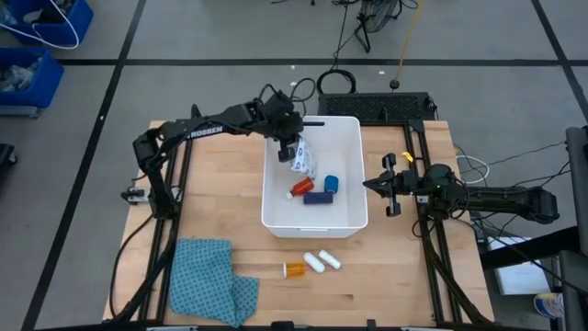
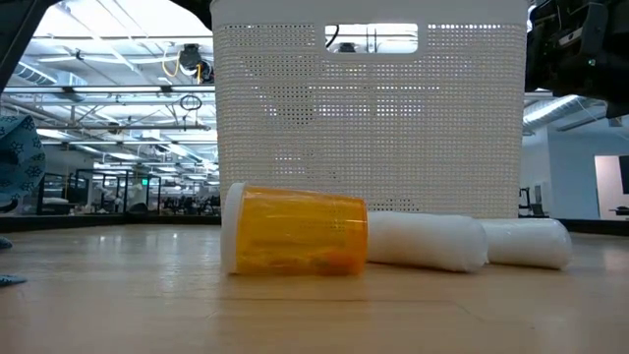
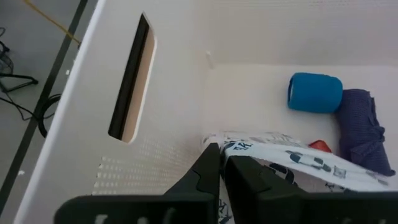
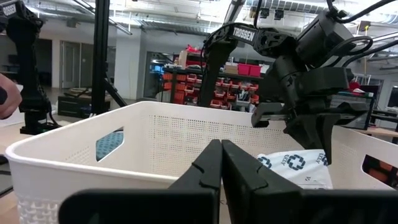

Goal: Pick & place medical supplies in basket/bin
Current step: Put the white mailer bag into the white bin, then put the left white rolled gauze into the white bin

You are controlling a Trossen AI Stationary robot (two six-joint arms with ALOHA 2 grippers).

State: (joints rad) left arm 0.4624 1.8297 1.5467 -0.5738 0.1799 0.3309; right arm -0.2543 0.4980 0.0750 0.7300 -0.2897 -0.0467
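A blue patterned cloth (image 1: pixel 209 280) lies crumpled on the wooden table (image 1: pixel 220 184).

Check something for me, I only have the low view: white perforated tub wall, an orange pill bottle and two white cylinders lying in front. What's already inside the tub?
Observer: A blue tape roll, a dark blue strip, and a red bottle lie on the floor of the white rectangular plastic tub.
Operator: Where's the left pincer?
Observer: Left pincer is over the tub's far end, shut on the white printed flat packet.
Operator: Right arm?
Observer: Right pincer waits just outside the tub's right wall, shut and holding nothing.
Operator: Anything else left on the table?
Observer: A blue patterned cloth lies near the front left corner.
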